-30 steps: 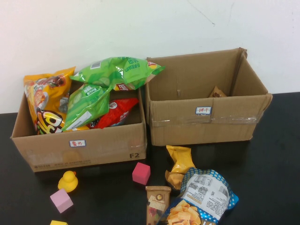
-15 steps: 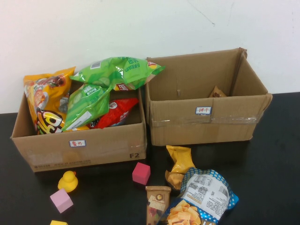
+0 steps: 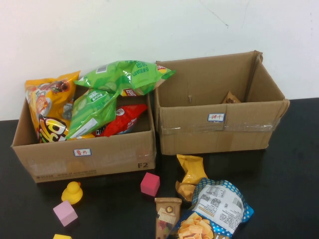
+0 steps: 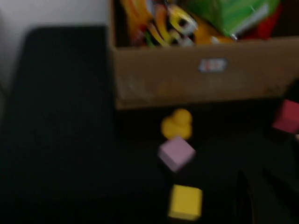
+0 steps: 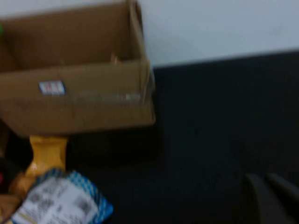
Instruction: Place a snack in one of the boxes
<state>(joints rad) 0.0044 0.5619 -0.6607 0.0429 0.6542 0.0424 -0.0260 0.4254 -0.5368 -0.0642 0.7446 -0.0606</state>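
Note:
Two open cardboard boxes stand at the back. The left box (image 3: 84, 159) is full of chip bags. The right box (image 3: 219, 129) holds one small brown packet (image 3: 231, 98). In front of them lie a yellow snack packet (image 3: 192, 172), a brown snack packet (image 3: 167, 211) and a blue dotted chip bag (image 3: 217, 209). Neither gripper shows in the high view. My left gripper (image 4: 259, 196) hovers over the dark table near the toy blocks. My right gripper (image 5: 267, 184) is shut and empty over bare table to the right of the right box (image 5: 79, 98).
A yellow duck (image 3: 73, 192), a pale pink cube (image 3: 65, 212), a magenta cube (image 3: 150, 183) and a yellow cube (image 3: 62, 236) lie in front of the left box. The table is black; a white wall stands behind the boxes.

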